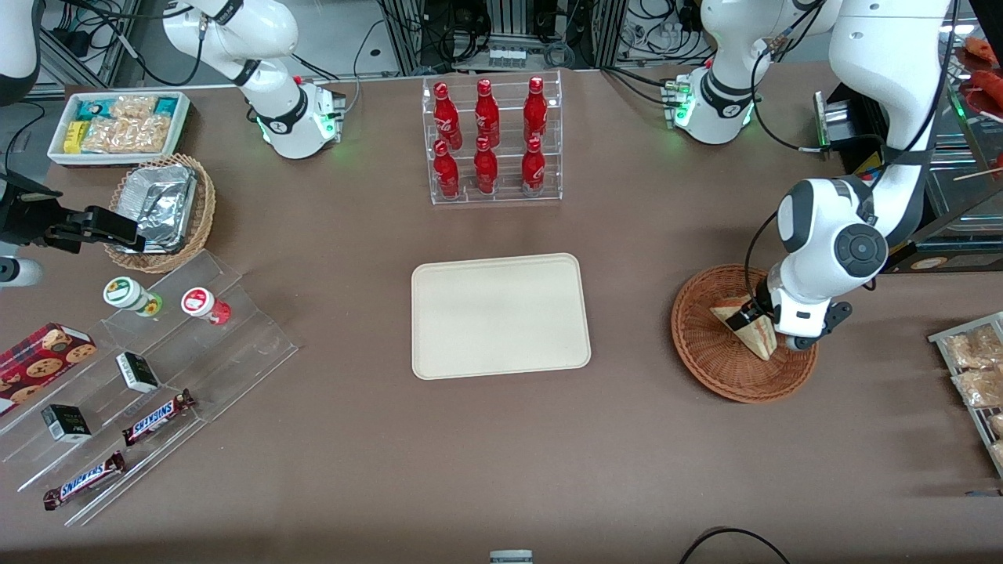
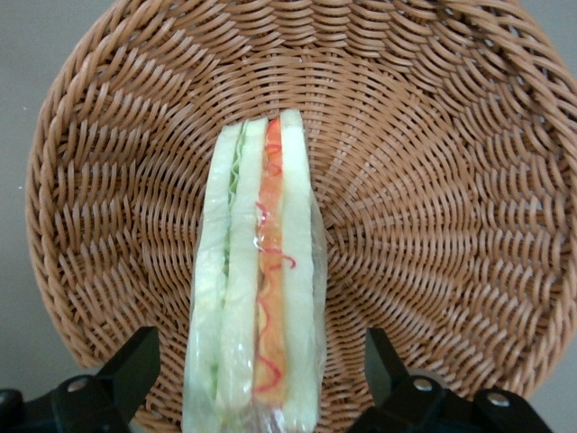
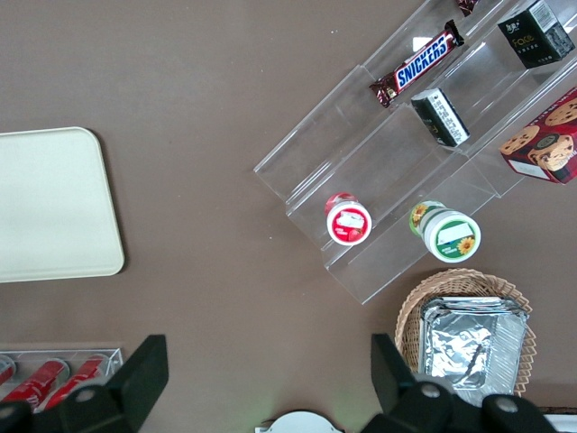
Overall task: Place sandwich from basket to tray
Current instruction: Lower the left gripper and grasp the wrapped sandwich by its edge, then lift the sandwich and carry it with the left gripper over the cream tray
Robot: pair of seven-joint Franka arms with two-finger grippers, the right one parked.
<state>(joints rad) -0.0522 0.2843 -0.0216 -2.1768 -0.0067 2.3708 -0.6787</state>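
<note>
Gripper (image 2: pixel 257 383) — left arm's, poised low over the basket (image 1: pixel 705 368), fingers spread wide, one on each side of the sandwich and apart from it. Nothing held. The spread appears chosen to clear the wedge's full thickness before closing.

Sandwich (image 2: pixel 257 280) — directly between the fingers (image 2: pixel 131 370), lying in the basket with its cut edge turned up toward the wrist camera: pale bread, green layer on one flank, red-orange on the other, all in clear film. Its long axis runs in line with the gap, so the pads would meet the flat bread faces rather than the filling edge; a sensible grip, I judge, since the faces are broad and parallel. Soft bread and slippery film suggest a gentle squeeze.

Tray (image 1: pixel 501 317) — well apart from the gripper, toward the parked arm's end of the table; bare cream surface, set flat.

Status — grasp not yet made; transfer wholly outstanding. Next step likely a slight descent, then closure.
</note>
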